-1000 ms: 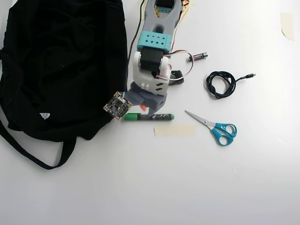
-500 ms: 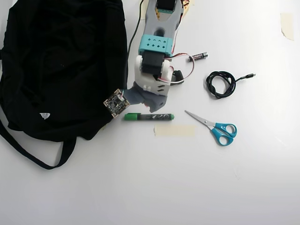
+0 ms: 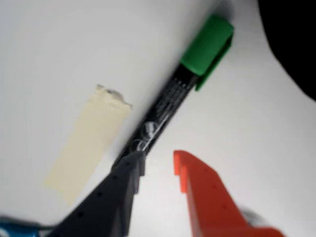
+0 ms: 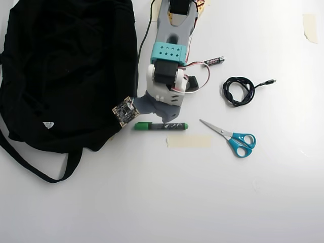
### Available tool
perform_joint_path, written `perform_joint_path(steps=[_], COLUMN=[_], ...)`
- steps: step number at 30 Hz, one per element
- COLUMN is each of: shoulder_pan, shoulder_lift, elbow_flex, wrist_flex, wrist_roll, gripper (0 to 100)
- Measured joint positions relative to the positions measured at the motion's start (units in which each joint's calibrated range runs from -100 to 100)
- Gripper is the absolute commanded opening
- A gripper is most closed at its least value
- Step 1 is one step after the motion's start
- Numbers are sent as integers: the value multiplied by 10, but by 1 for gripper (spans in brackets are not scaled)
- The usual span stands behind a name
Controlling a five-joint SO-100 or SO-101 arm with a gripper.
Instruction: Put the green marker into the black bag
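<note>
The green marker lies flat on the white table, green cap toward the black bag at the upper right of the wrist view. My gripper is open just short of the marker's barrel. The dark grey finger overlaps the barrel's near end and the orange finger stands beside it, with nothing between them. In the overhead view the green marker lies horizontally just below the gripper and right of the black bag. The bag's straps trail toward the bottom left.
A strip of beige tape is stuck just below the marker. Blue-handled scissors lie to its right, with a coiled black cable and a small battery above them. Another tape piece sits top right.
The arm has moved slightly toward the bottom of the overhead view, and the orange finger no longer shows beside the marker. The marker has not moved.
</note>
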Motion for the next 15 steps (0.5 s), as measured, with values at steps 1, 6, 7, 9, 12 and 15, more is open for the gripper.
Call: perform_joint_path(steps=[1,6,7,9,12,15], shoulder_pan=[0,0,0,0,0,-1], shoulder_lift=[4,23,26,29,30,30], elbow_flex=[-2,-24,-28,-34,-38,-38], wrist_flex=[0,0,0,0,0,0], wrist_roll=[-2,-7,-7,-7,-10,-16], gripper=[8,8,8,8,8,8])
